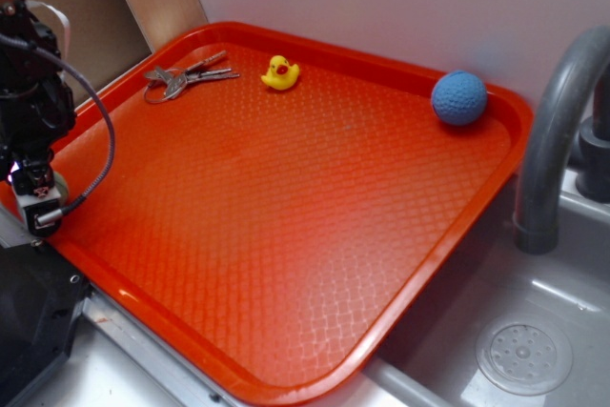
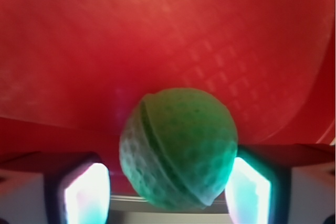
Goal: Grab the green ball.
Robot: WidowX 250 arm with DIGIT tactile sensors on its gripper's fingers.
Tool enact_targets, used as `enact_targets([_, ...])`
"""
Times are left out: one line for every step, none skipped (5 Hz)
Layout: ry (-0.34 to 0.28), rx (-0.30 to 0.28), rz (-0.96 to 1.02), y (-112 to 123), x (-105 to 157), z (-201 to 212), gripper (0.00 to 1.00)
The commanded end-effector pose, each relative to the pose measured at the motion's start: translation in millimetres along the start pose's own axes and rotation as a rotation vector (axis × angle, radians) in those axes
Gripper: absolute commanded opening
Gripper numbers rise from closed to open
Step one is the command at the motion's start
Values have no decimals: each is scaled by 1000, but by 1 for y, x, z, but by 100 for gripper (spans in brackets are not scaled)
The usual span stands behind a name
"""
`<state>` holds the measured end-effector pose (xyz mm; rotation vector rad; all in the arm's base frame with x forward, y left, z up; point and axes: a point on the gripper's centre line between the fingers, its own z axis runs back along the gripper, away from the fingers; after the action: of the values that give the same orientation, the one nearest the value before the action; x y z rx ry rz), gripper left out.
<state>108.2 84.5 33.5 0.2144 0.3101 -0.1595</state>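
The green ball (image 2: pixel 178 145), pale green and dimpled with a seam groove across it, fills the middle of the wrist view. It sits on the red tray (image 2: pixel 157 35) between the fingers of my gripper (image 2: pixel 168 190). The right pad (image 2: pixel 249 192) is against the ball, while a narrow gap shows between the ball and the left pad (image 2: pixel 86 195). The gripper is open around it. In the exterior view the gripper (image 1: pixel 38 205) points down at the tray's left edge (image 1: pixel 91 126), and the arm hides the ball.
A blue dimpled ball (image 1: pixel 458 97) rests in the tray's far right corner. A yellow rubber duck (image 1: pixel 280 72) and metal keys (image 1: pixel 186 76) lie near the far edge. A sink with a grey faucet (image 1: pixel 558 131) is to the right.
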Motion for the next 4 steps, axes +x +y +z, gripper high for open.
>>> enact_targets([-58,11,44,12,15,7,0])
enact_targets([-103,-12,76,18,22,25,0])
enact_targets([-136,-43,116,25,29,43,0])
enact_targets([-163,-85,162,28,34,68,0])
